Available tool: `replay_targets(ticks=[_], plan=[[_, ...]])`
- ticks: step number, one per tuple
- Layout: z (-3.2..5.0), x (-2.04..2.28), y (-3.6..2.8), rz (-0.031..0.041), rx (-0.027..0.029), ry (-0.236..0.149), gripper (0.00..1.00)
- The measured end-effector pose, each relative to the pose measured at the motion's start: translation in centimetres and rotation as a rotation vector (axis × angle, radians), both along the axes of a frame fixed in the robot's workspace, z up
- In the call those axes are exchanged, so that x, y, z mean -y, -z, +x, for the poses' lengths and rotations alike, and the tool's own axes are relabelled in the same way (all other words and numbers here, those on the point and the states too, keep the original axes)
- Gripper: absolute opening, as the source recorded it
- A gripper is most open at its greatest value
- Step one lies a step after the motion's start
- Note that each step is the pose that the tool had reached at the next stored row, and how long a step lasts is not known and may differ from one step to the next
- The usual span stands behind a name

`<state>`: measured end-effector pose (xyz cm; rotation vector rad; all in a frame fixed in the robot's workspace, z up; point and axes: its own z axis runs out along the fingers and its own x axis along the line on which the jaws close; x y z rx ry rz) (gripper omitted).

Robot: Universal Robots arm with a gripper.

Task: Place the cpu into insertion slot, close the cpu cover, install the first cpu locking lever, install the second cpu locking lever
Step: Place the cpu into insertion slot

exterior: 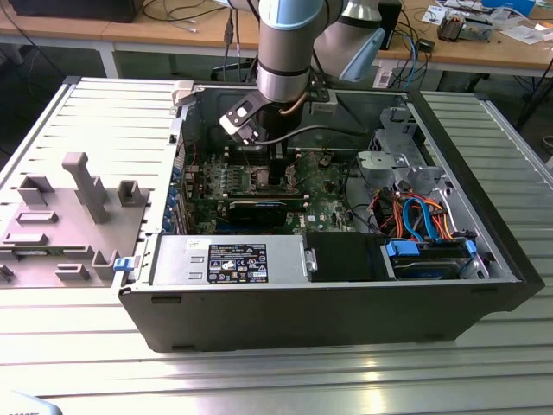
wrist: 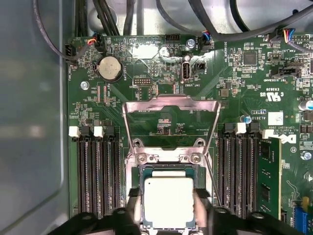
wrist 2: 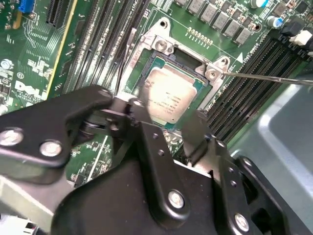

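Where the cpu point(wrist: 168, 208) is sitting: it is lying flat inside the insertion slot point(wrist: 166, 170), square to the rim, on the motherboard point(wrist: 244, 88) toward the far side of the computer case point(exterior: 302, 320).
Tool point(wrist: 167, 196): it is hanging low, straddling the chip; whether it is clamping it or standing clear, I cannot tell.
Cpu cover point(wrist: 171, 104): it is lying swung fully back beyond the slot, not yet closed.
Locking lever point(wrist 2: 264, 77): it is standing free beside the slot, unlatched.
Doing it well: my judgement is that the chip is needing to rest level, no corner riding the rim, with any parting going straight up, never sideways.
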<state>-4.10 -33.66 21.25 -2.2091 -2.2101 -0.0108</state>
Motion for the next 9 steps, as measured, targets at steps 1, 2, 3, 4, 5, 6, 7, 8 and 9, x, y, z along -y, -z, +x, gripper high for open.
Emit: replay_targets(ticks=[1, 2, 3, 4, 5, 6, 7, 8, 9], plan=[[0.00, 0.00, -0.03, -0.0002, -0.0001, -0.007, 0.47], [0.00, 0.00, -0.05, -0.0003, -0.0001, -0.009, 0.41], [0.00, 0.01, -0.08, -0.0005, -0.0002, -0.011, 0.35], [-0.01, 0.03, -0.13, -0.0006, -0.0002, -0.013, 0.29], [0.00, 0.04, -0.15, -0.0006, 0.0000, -0.015, 0.23], [0.00, 0.07, -0.17, -0.0009, -0.0001, -0.018, 0.23], [0.00, 0.10, -0.16, -0.0014, 0.0000, -0.021, 0.17], [0.00, 0.12, -0.16, -0.0038, -0.0001, -0.026, 0.11], [0.00, 0.13, -0.16, -0.0084, -0.0003, -0.043, 0.11]])
